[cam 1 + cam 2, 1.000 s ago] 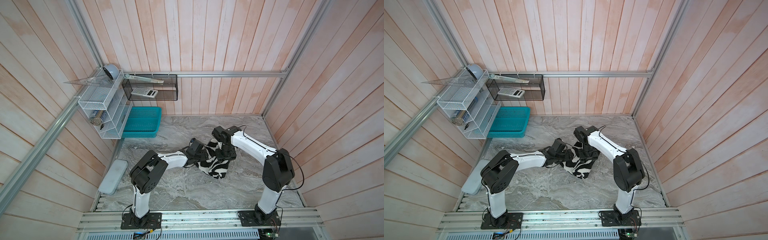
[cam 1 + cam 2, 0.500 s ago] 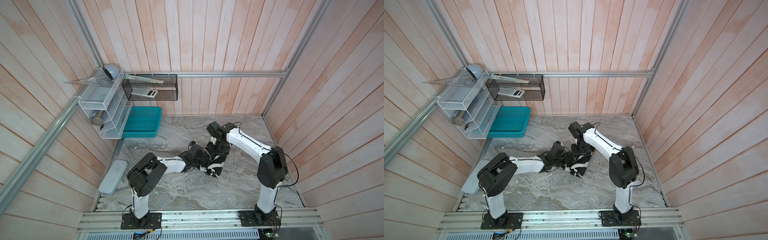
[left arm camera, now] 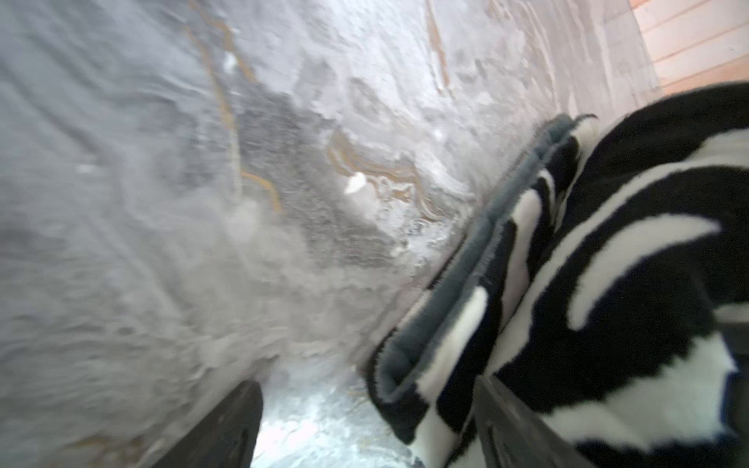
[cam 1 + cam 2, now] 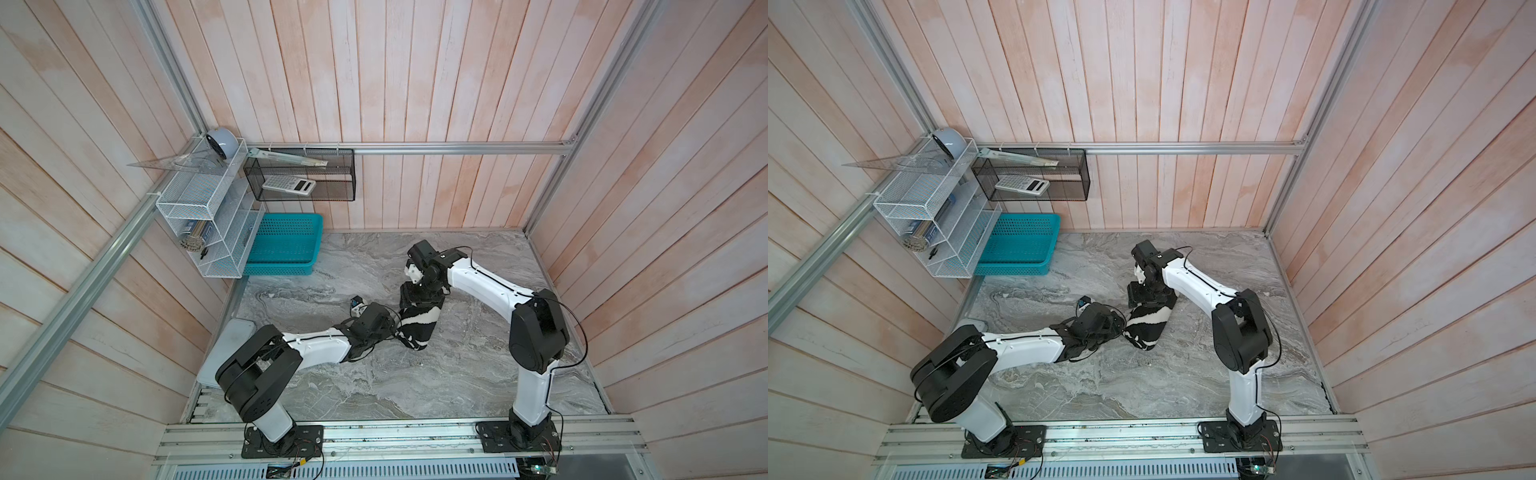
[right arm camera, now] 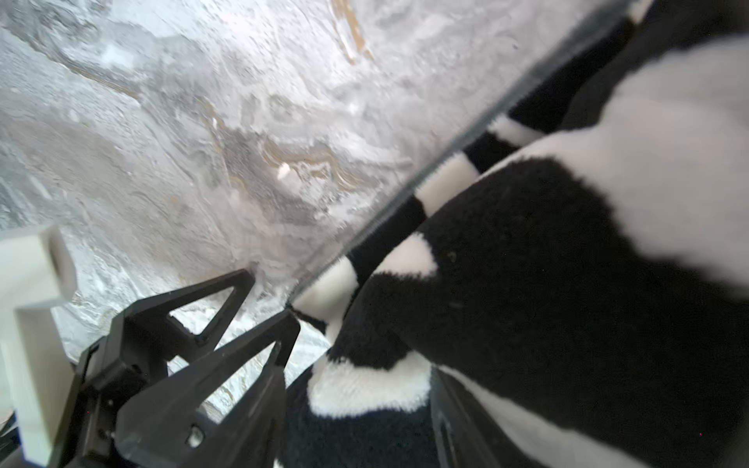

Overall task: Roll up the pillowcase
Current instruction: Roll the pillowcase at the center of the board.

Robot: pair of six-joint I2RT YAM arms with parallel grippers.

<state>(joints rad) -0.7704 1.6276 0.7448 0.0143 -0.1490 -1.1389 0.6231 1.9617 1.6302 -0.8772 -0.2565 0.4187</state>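
Walls of pale wooden planks (image 4: 415,83) close the cell on three sides, and the floor of it is a grey marbled tabletop (image 4: 374,382). A teal basket (image 4: 286,245) stands in the far left corner, well apart from the work.

The left arm lies low, with its forearm almost flat over the table, and reaches to the near end of the pillowcase (image 4: 417,328). The left gripper (image 4: 395,330) is released. In the left wrist view its fingers (image 3: 227,425) stand wide, and bare table shows between one of them and the cloth (image 3: 608,283).

The right arm rises from its base, bends at a high elbow and slopes down to the far end of the bundle. The right gripper (image 4: 415,296) points down onto it. In the right wrist view the plush (image 5: 527,263) fills the gap between the fingers (image 5: 227,372); whether they clamp it I cannot tell.

The pillowcase lies in the middle of the table, between the two grippers, in both top views (image 4: 1148,326). It is a short thick roll, set obliquely. The zebra stripes face outward. At the near end a dark grey edge shows, with the layers one upon another.
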